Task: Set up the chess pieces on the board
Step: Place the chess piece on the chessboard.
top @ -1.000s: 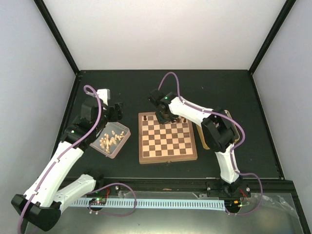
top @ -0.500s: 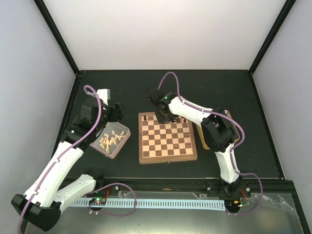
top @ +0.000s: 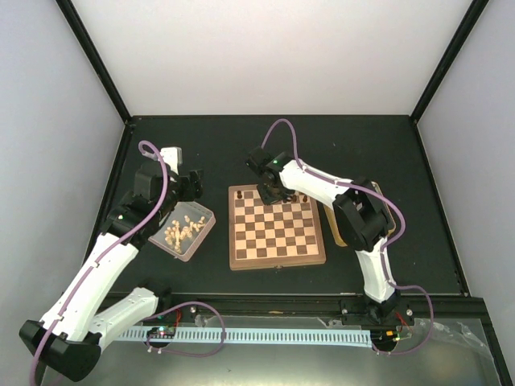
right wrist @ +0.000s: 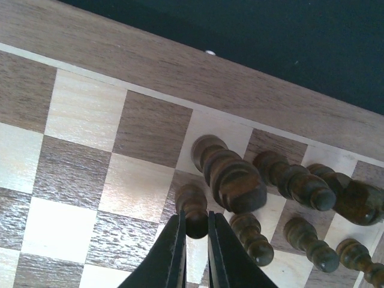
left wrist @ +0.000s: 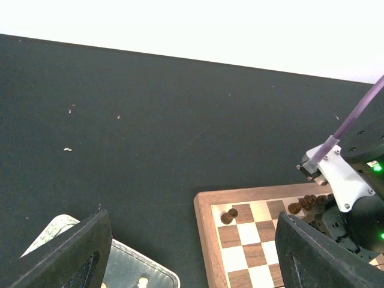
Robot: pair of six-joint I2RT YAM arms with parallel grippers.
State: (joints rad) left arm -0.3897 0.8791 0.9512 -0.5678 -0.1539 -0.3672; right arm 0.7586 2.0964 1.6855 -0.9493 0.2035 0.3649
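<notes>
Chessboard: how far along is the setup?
Done: a few dark brown wooden chess pieces on the checkered wooden board, far edge. In hand: right pincer grips a small dark pawn. Remaining: most squares bare; pale cream pieces lie in the plastic tray near the open left pincer.

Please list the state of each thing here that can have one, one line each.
Left gripper: open, holding nothing.
Right gripper: shut on the dark pawn.
Dark pawn: pinched at its head, over the board.
Other dark pieces: grouped on the board's far rows.
Board: lying flat, most squares bare.
Tray: holds the pale pieces.
</notes>
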